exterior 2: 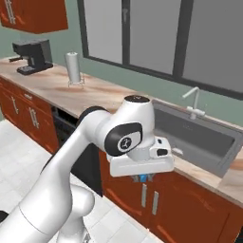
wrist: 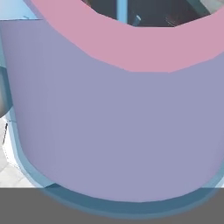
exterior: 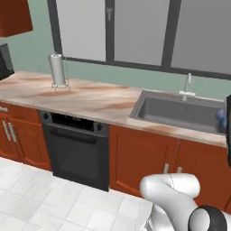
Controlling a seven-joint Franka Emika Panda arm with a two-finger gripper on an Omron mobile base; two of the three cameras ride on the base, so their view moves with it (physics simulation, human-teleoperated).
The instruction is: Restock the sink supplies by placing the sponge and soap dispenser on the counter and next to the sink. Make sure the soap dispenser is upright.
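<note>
The claw [exterior 2: 142, 177] hangs under the white hand of the arm, clenched on the soap dispenser [wrist: 118, 131]. In the hand view the bottle sits right against the camera. Its pale lavender wall takes up most of the picture, a pink band curves across its top and a blue rim edges its bottom. The claw's finger tips are hidden behind it. In the right base view only a small blue bit of the bottle pokes out beneath the hand. It is clear of any surface and shows against the reddish-brown cabinet doors [exterior 2: 156, 199] below the sink [exterior 2: 199, 137]. In the left base view a blue patch shows at the far right edge, against the right end of the dark grey basin. How high above the basin the bottle is held cannot be told. Whether it is upright cannot be told either.

The marbled beige worktop [exterior: 90, 101] runs from left to right along the far wall, under a row of windows [exterior: 135, 31]. The sink is set into its right part, with a slim silver faucet [exterior: 187, 88] at its far rim. Well to the left of the sink, a white paper-towel roll [exterior: 57, 70] stands upright on its holder near the wall. Farther left stands a black coffee machine [exterior 2: 33, 56]. Below the worktop, a black dishwasher [exterior: 76, 149] sits between the wooden cabinets, just left of the sink. The floor [exterior: 40, 198] is pale tile.
</note>
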